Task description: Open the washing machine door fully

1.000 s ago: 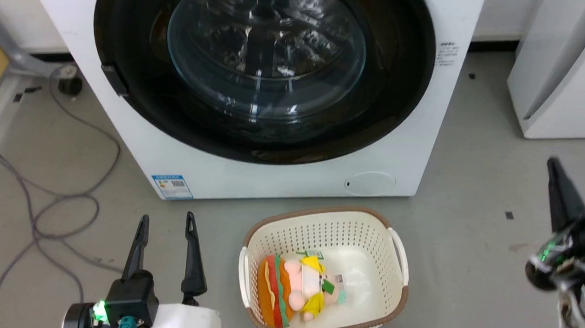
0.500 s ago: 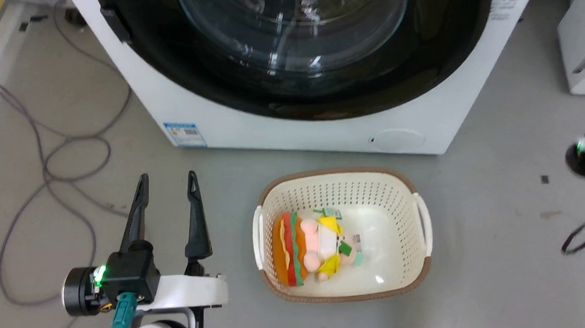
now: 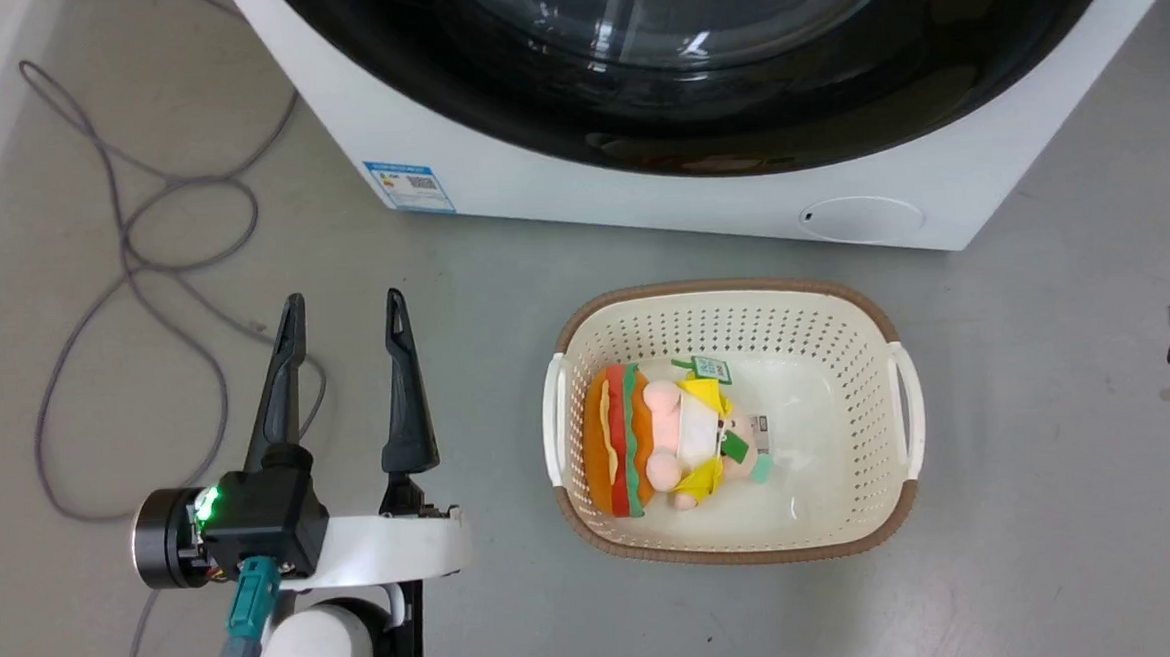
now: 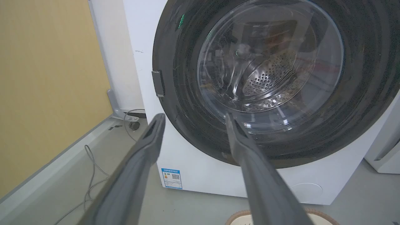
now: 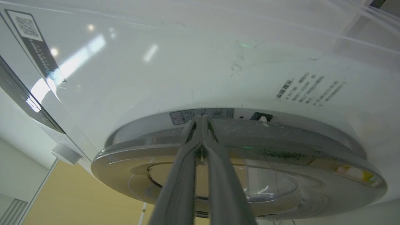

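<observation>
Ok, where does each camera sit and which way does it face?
Head view: up on the head, looking down at the floor, the washing machine and door, and a basket holding a toy; open left gripper at lower left.
Left wrist view: low, facing the machine's front and door; its two fingers rise from below.
Right wrist view: close against the machine, looking along the door's rim; shut right gripper points at that rim.
Shared: head and left wrist views both show the blue label.
</observation>
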Tool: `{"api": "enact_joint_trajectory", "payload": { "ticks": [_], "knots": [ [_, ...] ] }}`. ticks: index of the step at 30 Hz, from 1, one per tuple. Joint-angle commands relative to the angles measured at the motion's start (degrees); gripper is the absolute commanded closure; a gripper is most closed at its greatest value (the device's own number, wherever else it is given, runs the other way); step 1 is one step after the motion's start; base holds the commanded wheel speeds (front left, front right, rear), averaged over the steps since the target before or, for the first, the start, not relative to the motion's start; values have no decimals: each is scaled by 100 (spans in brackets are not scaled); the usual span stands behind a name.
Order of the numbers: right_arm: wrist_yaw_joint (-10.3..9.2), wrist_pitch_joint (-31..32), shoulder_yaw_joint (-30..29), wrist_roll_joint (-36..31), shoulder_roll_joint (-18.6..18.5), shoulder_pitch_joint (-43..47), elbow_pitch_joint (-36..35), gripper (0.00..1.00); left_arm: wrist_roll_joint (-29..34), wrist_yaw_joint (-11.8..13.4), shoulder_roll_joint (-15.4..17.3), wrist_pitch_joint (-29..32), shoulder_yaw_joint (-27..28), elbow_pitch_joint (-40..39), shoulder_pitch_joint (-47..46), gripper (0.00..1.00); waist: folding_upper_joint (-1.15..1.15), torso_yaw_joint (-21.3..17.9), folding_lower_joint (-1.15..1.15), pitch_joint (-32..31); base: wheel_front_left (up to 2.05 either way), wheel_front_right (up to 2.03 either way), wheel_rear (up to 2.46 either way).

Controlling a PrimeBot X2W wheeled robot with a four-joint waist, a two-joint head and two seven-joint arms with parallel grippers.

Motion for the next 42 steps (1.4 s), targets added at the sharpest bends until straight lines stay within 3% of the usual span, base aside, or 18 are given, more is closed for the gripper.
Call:
{"api": "enact_joint_trajectory", "payload": {
  "ticks": [1, 24, 42],
  "knots": [
    [6, 32, 79, -95, -70, -132, 78, 100, -25, 42, 7, -32, -8, -28, -82, 0, 0, 31, -1, 31, 0, 0, 0],
    [6, 123, 698, -773, -286, -1041, 861, 100, -102, 122, 7, -32, -103, -66, -226, 0, 0, 239, -1, 339, 0, 0, 0],
    [6, 1054, 1167, -576, -218, -460, 313, 100, -58, 88, 7, -32, -51, 28, -132, 0, 0, 23, -1, 124, 0, 0, 0]
  ]
}}
